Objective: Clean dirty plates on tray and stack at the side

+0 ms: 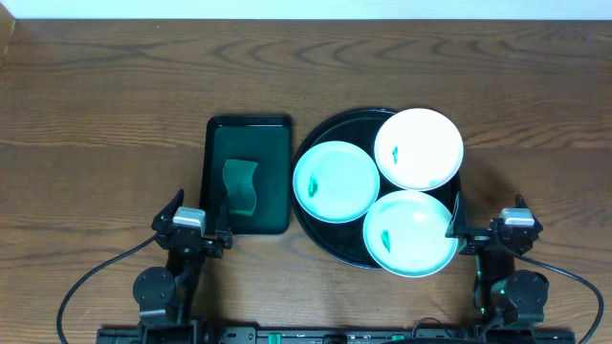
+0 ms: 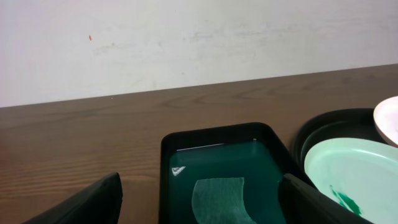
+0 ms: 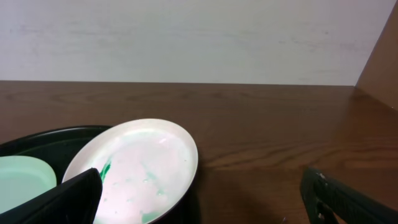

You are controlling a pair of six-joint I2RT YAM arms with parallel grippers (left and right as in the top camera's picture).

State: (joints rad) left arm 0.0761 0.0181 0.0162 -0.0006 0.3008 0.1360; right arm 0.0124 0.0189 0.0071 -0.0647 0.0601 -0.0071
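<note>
Wood table [image 1: 96, 96] under tray [image 1: 335, 241]; white wall [image 2: 186, 37].

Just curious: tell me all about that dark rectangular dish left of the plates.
A glossy dark green rectangular tray with rounded corners and a raised rim, flat on the wooden table. It seems to hold shallow liquid; a pale green wavy sponge lies inside. It sits close beside the round black tray.

You get soft, even light from above: the tabletop [image 1: 96, 86] shows crisp grain, with a faint shadow right of the tray [image 1: 330, 241]. The farthest plate [image 1: 418, 148] is nearly blown out to white. In the wrist views the fingers [image 2: 87, 202] are dark, soft-edged shapes against the table and dishes [image 2: 186, 43].
</note>
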